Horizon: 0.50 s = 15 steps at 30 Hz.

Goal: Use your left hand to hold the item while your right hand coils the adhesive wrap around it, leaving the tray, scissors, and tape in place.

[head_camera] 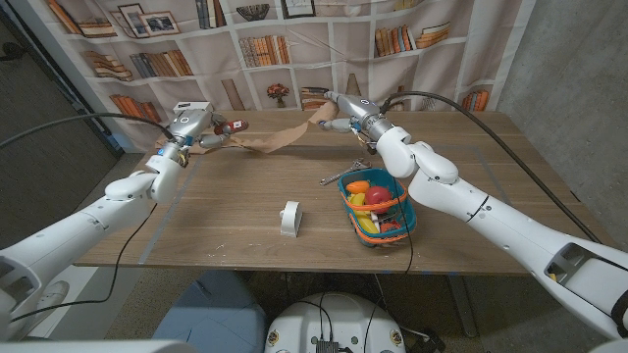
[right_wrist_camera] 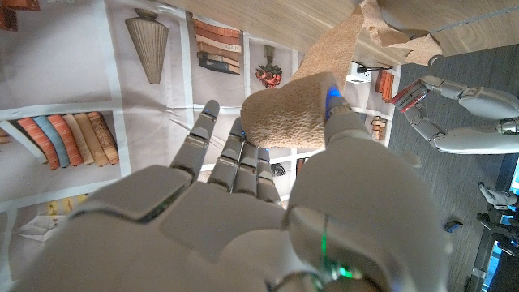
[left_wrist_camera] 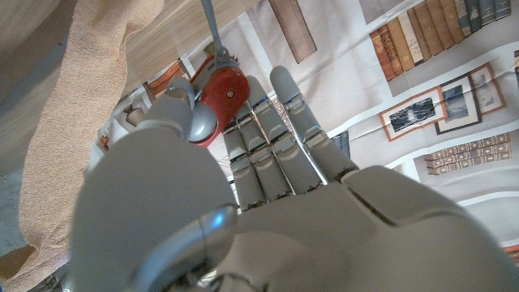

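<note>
My left hand (head_camera: 196, 131) is raised over the table's far left and grips a small red item (head_camera: 232, 126); in the left wrist view the red item (left_wrist_camera: 225, 91) sits at the fingertips with a thin metal stem (left_wrist_camera: 209, 24) sticking out. A tan strip of adhesive wrap (head_camera: 280, 137) stretches from that item to my right hand (head_camera: 345, 111), held up over the far middle. The right hand (right_wrist_camera: 268, 211) pinches the tan wrap between thumb and fingers. My left hand (right_wrist_camera: 454, 101) also shows in the right wrist view.
A teal tray (head_camera: 405, 226) with an orange handle holds colourful items at the table's right middle. Scissors (head_camera: 343, 176) lie just behind it. A white tape roll (head_camera: 289, 218) stands near the front middle. A bookshelf backdrop hangs behind the table.
</note>
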{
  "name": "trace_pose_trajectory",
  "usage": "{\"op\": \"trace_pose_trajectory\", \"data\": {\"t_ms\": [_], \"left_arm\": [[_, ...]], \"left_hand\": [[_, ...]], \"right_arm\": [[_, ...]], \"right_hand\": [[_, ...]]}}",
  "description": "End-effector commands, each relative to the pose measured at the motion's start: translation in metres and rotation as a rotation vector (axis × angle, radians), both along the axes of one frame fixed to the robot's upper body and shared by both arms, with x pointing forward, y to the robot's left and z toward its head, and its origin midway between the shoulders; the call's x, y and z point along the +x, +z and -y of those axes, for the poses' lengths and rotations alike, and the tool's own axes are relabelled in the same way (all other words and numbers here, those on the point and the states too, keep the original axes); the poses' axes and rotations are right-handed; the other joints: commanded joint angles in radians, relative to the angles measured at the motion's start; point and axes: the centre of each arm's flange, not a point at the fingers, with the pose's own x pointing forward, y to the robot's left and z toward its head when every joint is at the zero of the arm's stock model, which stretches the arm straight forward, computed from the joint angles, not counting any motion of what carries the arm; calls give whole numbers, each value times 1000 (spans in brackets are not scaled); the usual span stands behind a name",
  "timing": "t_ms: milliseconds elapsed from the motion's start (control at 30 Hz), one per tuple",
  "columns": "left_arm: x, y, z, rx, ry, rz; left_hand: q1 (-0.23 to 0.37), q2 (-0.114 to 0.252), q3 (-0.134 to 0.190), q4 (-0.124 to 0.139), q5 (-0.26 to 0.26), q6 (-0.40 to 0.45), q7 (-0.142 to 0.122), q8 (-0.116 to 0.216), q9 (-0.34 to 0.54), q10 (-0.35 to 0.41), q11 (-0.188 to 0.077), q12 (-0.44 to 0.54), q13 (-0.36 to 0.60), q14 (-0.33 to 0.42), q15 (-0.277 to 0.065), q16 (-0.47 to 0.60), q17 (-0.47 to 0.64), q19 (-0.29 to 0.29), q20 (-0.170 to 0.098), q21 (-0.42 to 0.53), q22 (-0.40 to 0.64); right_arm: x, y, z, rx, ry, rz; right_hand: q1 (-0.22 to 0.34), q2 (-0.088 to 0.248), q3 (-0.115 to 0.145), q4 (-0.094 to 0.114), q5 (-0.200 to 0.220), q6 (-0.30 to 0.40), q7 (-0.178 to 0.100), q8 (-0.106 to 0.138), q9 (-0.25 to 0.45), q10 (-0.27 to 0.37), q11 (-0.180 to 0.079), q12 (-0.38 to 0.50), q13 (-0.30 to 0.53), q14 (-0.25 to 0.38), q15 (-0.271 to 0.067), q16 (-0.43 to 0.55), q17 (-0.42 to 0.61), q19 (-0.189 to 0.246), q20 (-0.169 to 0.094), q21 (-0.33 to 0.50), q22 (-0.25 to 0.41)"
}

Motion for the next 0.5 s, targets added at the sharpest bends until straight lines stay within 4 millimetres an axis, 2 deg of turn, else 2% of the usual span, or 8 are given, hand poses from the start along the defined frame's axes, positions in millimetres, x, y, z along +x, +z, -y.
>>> {"op": "trace_pose_trajectory", "data": {"t_ms": [33,500], "left_arm": [[7,10,15,25,-35,8],[15,17,29,46,-69,11]], "left_hand": [[166,173,16,8,4,25,-21,2,3,10,3,5,3,10,2,4,5,9,0,6,1],[164,171,18,8,3,24,-21,-1,4,9,-2,3,3,10,2,3,5,6,-1,16,1]], "right_arm": [[-12,-5,10,23,-6,9],[-22,-6,13,21,24,24]], "right_hand": [[4,7,-4,0,5,9,-3,-6,4,31,-24,10,6,7,-5,10,2,-7,0,-4,4],[3,6,-6,3,6,11,-8,-8,4,29,-31,15,11,5,-10,10,6,-11,0,-5,4]]}}
